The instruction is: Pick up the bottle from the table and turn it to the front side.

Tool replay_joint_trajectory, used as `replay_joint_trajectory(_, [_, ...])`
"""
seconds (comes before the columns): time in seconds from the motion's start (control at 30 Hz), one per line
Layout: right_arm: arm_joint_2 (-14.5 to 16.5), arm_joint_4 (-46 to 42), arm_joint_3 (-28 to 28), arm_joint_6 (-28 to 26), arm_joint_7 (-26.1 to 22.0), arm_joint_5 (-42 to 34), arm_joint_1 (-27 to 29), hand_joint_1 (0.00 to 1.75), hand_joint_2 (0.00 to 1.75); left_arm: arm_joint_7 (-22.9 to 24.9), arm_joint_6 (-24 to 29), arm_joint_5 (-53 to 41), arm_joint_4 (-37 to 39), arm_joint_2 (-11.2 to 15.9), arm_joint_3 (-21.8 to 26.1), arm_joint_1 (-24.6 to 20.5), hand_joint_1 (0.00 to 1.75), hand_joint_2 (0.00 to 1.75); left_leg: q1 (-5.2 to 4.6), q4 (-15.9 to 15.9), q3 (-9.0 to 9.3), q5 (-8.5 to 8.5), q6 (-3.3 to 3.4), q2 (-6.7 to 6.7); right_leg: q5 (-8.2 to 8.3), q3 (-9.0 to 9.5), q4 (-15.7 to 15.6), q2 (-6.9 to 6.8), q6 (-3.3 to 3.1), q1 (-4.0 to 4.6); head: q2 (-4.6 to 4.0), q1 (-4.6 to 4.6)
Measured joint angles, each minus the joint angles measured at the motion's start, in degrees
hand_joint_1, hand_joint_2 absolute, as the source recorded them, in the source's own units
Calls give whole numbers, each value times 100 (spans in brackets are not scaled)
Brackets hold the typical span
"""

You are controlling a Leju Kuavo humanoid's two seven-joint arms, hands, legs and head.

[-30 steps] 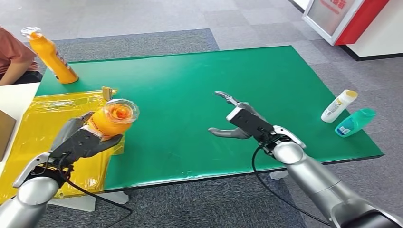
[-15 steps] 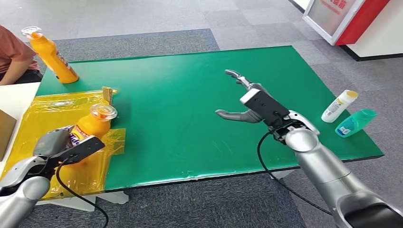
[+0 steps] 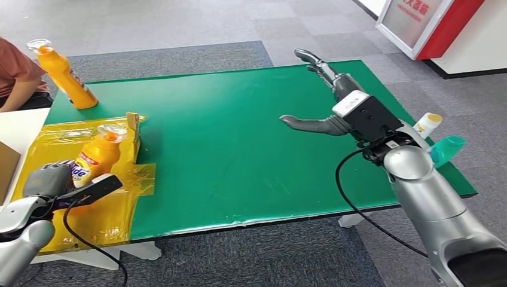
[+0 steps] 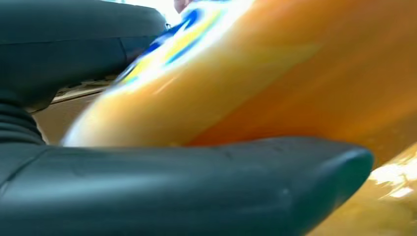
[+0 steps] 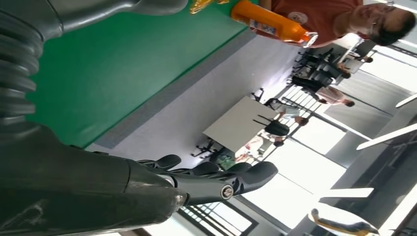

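Observation:
An orange bottle (image 3: 97, 156) with a clear cap stands tilted on the yellow sheet (image 3: 113, 209) at the table's left end. My left hand (image 3: 63, 182) holds its lower body, the thumb lying across the front. In the left wrist view the orange bottle (image 4: 295, 73) presses against the grey thumb (image 4: 196, 191), with its blue and white label facing the palm. My right hand (image 3: 341, 110) hovers open above the green table (image 3: 239, 137) toward its right side, fingers spread and holding nothing. In the right wrist view the fingers (image 5: 216, 177) are apart in the air.
A second orange bottle (image 3: 64, 73) stands at the table's far left corner, next to a seated person (image 3: 15, 72) in an orange shirt. A white bottle (image 3: 428, 122) and a teal bottle (image 3: 449, 148) stand at the right edge, partly behind my right arm.
My left hand has come down and back with the bottle, which turned from cap-toward-me to nearly upright on the yellow sheet. My right hand has risen and moved away to the far right.

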Motion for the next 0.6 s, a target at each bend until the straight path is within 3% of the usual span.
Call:
replay_joint_trajectory(0.27, [-24, -167, 69, 4, -13, -63, -72, 0, 175, -108, 326, -325, 261, 81, -30, 93, 175, 0, 0, -1, 10, 2, -3, 16, 2, -3, 4, 21, -3, 0, 0, 1])
replay_joint_trajectory(0.43, [-100, -169, 62, -28, -104, -97, -47, 0, 175, -488, 441, -300, 225, 214, 14, 179, 175, 0, 1, -1, 10, 1, -5, 18, -1, -6, 4, 22, -6, 1, 0, 0])
replay_joint_trajectory(0.6, [-187, -168, 11, -22, -294, -94, 90, 0, 175, -1017, 398, -170, -30, 518, 63, 379, 175, 0, 2, -1, 2, 0, -7, 19, -3, -17, 5, 23, -9, 2, 0, 0])
